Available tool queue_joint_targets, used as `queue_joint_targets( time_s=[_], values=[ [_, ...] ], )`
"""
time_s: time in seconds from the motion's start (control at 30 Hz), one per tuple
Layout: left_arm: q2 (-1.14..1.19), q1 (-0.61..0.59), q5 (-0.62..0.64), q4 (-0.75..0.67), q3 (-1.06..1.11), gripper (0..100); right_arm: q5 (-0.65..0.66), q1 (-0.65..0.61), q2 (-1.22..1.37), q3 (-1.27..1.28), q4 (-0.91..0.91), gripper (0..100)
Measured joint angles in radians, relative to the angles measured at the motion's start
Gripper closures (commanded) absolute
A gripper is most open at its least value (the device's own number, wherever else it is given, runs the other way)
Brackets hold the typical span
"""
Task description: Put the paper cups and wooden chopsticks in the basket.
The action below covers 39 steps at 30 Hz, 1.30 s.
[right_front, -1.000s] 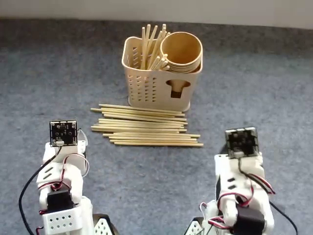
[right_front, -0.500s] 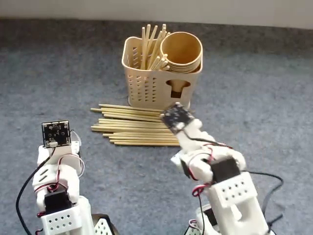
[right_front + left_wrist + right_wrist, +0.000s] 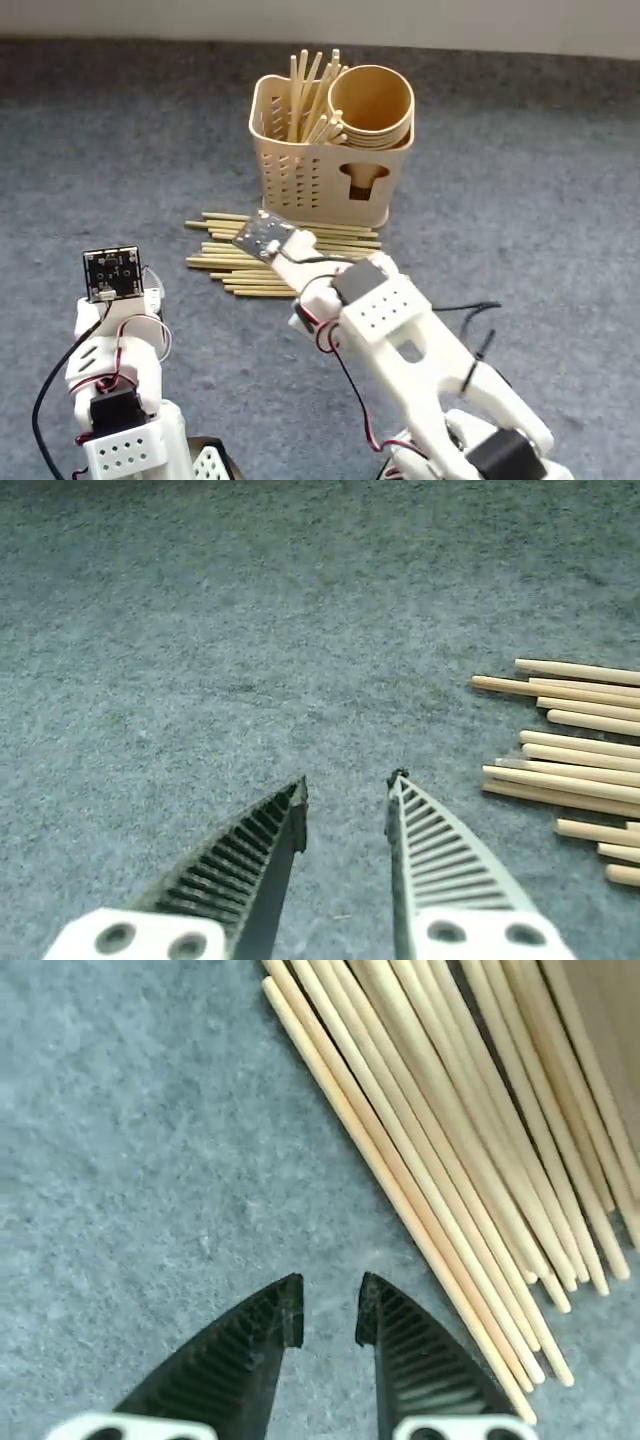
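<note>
The cream slotted basket [image 3: 325,170] stands at the back of the carpet. It holds stacked paper cups [image 3: 371,103] and several upright wooden chopsticks [image 3: 305,95]. A pile of loose chopsticks [image 3: 225,262] lies flat in front of it. My right arm [image 3: 385,312] stretches over that pile. My right gripper [image 3: 328,1305] is open and empty above bare carpet, just beside the nearest chopsticks [image 3: 450,1150]. My left gripper [image 3: 348,785] is open over carpet, with the pile's ends [image 3: 575,755] off to one side. The left arm [image 3: 115,300] stays at the near left.
Grey carpet [image 3: 120,150] covers the whole work surface, with open room left and right of the basket. A pale wall strip [image 3: 500,20] runs along the far edge. A black cable [image 3: 480,345] trails from the right arm.
My right arm swung from the near right forward and leftward until it hung over the chopstick pile. The left arm shifted slightly nearer and to the left early on, then kept still.
</note>
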Motion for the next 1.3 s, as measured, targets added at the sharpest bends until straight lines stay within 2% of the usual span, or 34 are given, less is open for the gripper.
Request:
queue_joint_targets(
  time_s=[0.27,0.47,1.13,1.3],
  values=[
    [0.000,-0.003,0.000,0.000,0.000,86,0.068,-0.021,0.331,-0.226,-0.012,89.4],
    [0.000,-0.003,0.000,0.000,0.000,86,0.117,-0.021,0.479,-0.318,-0.012,89.4],
    [0.000,-0.003,0.000,0.020,0.000,86,0.149,0.018,0.589,-0.422,-0.021,89.4],
    [0.000,-0.003,0.000,0.020,0.000,86,0.149,0.037,0.620,-0.427,-0.078,89.4]
  ],
)
